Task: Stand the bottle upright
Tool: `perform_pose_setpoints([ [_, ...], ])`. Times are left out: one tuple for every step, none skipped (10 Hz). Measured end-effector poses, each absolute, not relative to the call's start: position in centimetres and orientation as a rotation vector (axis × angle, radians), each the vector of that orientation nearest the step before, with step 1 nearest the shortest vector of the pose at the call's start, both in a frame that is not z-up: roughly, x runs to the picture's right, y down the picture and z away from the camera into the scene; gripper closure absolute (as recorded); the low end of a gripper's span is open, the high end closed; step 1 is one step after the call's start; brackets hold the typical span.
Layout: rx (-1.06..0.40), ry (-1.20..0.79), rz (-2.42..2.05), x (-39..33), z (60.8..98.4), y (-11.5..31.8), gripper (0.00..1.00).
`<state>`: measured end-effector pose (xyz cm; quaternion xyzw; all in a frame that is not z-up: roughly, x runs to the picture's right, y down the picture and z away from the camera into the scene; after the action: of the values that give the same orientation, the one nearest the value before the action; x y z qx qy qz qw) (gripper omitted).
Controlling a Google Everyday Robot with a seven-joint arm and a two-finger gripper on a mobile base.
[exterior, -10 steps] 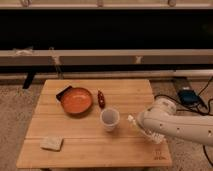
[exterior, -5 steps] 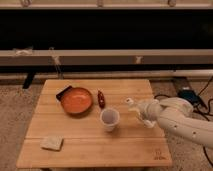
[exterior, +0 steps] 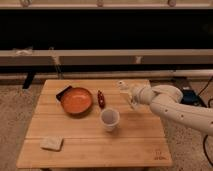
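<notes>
Pincer (exterior: 129, 96) with bottle (exterior: 122, 86) over table (exterior: 95, 150), near cup (exterior: 109, 119)

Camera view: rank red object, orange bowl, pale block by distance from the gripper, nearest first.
Gripper, holding the bottle above the table's right half:
1. Dark red object, mid-table, just left.
2. Orange bowl, further left.
3. Pale block, front-left corner.

the bottle (exterior: 123, 86) is small, whitish and plastic, its details hard to make out. it is held in the gripper (exterior: 129, 93), which is clamped on it over the right rear part of the wooden table (exterior: 90, 150). it appears lifted clear of the wood and tilted, pale end poking up and left, apart from the white cup (exterior: 109, 119).
</notes>
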<state>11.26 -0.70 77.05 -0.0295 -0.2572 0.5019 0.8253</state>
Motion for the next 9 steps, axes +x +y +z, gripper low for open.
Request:
perform_pose_setpoints([
  [-0.078,-0.585,1.088,11.1,77.7,-1.9,1.00],
  [-0.099,-0.612,1.097,10.2,78.2,-2.3,1.00],
  [-0.118,-0.635,1.118,10.2,78.9,-2.8,1.00],
  [-0.124,-0.643,1.120,10.1,79.0,-2.9,1.00],
  [-0.227,-0.748,1.072,8.8,79.5,-3.6,1.00],
  [-0.290,-0.795,1.024,8.9,79.5,-3.5,1.00],
  [-0.316,-0.816,0.996,8.4,79.6,-3.5,1.00],
  [-0.334,-0.835,0.973,8.0,79.8,-3.5,1.00],
  [-0.341,-0.847,0.964,8.0,79.9,-3.4,1.00],
])
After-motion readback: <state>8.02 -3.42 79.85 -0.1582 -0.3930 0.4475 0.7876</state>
